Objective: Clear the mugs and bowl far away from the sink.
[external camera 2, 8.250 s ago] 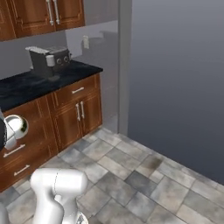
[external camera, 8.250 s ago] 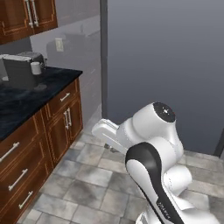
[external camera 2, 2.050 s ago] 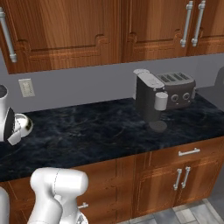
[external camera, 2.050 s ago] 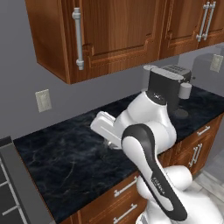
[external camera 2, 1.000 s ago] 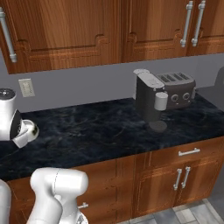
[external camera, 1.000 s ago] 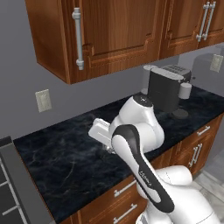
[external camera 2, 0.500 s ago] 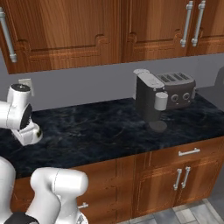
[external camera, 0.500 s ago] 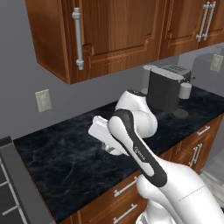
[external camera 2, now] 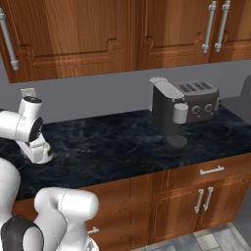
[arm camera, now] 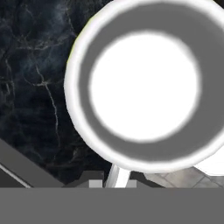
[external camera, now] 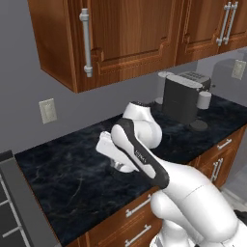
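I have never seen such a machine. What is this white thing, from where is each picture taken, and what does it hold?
The white thing is a robot arm on a driving base, in a rendered kitchen. Two pictures come from cameras on the base, behind the arm to its left and right. The third comes from a camera on the hand, looking down along the gripper. The gripper is shut on the rim of a white mug, seen from above over the black counter. On the counter stand a coffee machine and a toaster. Wooden cabinets hang above.
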